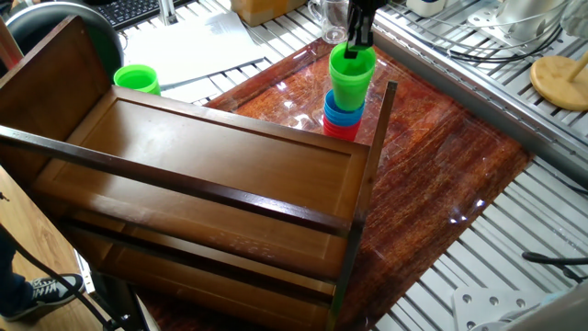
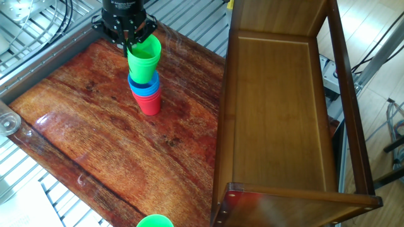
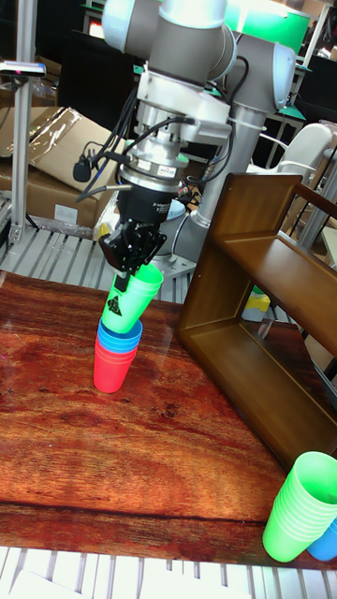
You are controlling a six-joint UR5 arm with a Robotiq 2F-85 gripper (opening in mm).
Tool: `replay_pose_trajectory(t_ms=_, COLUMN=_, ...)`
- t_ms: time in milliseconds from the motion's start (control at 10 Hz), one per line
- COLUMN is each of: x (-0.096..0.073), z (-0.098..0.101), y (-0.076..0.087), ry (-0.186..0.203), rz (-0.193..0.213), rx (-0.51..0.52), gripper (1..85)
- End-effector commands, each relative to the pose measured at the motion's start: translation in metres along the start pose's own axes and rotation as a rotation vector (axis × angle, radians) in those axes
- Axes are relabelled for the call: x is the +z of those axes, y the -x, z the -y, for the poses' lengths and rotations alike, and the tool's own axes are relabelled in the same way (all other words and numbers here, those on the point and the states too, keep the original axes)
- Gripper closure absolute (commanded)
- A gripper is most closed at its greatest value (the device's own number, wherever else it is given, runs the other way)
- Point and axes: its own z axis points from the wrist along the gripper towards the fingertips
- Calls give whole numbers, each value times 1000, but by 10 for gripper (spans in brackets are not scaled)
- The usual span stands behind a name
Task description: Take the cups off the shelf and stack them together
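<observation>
Tall fixed view: grey UR5 arm (image 3: 201, 56) reaching straight down over the desk (image 3: 140, 449), wrist vertical, pincer (image 3: 131, 264) clamped on the rim of the green cup (image 3: 129, 299), one finger inside the mouth, one outside. Green cup tilted slightly, base sunk into the blue cup (image 3: 119, 340), itself nested in the red cup (image 3: 112, 370) standing upright on the desk. Beside the stack, well apart: dark brown shelf (image 3: 267, 309), boards bare. At the near right desk edge, a separate stack of green cups (image 3: 300, 510).
</observation>
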Motion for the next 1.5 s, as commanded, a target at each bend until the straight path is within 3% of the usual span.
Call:
replay_pose_trajectory(t_ms=0, x=2, z=-8, y=7, ry=22, rz=34, rx=24, gripper=843)
replay_pose_trajectory(t_ms=200, x=2, z=-9, y=9, ry=25, rz=41, rx=17, gripper=833)
replay_pose_trajectory(t_ms=500, x=1, z=-1, y=9, ry=-4, rz=42, rx=-27, gripper=790)
replay_pose_trajectory(t_ms=1000, x=-1, z=-2, y=12, ry=1, rz=55, rx=-57, gripper=630)
replay_pose_trajectory(t_ms=1300, x=-3, z=-1, y=11, ry=-2, rz=49, rx=-62, gripper=623)
replay_pose_trajectory(t_ms=1400, x=-8, z=1, y=12, ry=-8, rz=37, rx=-48, gripper=657)
